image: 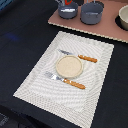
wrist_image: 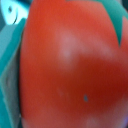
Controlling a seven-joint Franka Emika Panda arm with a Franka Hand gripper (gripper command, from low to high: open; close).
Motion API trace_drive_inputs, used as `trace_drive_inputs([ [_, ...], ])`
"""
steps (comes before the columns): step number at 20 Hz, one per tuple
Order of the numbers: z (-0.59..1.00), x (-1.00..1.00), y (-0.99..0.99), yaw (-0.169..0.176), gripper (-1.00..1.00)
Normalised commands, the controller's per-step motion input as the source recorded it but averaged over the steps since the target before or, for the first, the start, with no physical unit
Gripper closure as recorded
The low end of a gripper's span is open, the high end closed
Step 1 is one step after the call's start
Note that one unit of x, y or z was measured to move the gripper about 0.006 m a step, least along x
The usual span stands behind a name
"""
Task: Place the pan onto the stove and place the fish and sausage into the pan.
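The pan [image: 68,10], small, round and blue-grey, stands on the pinkish-brown stove [image: 107,31] at the exterior view's top left. The red sausage [image: 68,3] hangs just above the pan's rim at the picture's top edge. My gripper [image: 65,2] is there too, mostly cut off by the edge. In the wrist view the sausage [wrist_image: 70,65] fills nearly the whole picture, blurred and very close, with teal patches at its sides. A finger shows at the left edge. The fish is partly in view.
A larger grey pot [image: 92,13] stands on the stove right beside the pan. A pale bowl-like thing [image: 123,19] sits at the stove's right end. On the woven placemat [image: 35,80] lie a round beige plate [image: 68,65] and two orange-handled utensils [image: 75,84].
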Motion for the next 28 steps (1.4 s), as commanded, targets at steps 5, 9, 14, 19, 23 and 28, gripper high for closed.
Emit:
trace_drive_inputs([
  [5,-0.26,0.16,0.48,0.000,1.00],
  [9,-0.25,0.12,0.49,0.000,1.00],
  [14,-0.18,0.10,0.51,0.000,-1.00],
  [19,0.31,0.02,0.35,0.000,-1.00],
  [23,0.62,0.00,0.16,0.000,-1.00],
  [28,0.77,0.00,-0.36,-0.010,-1.00],
])
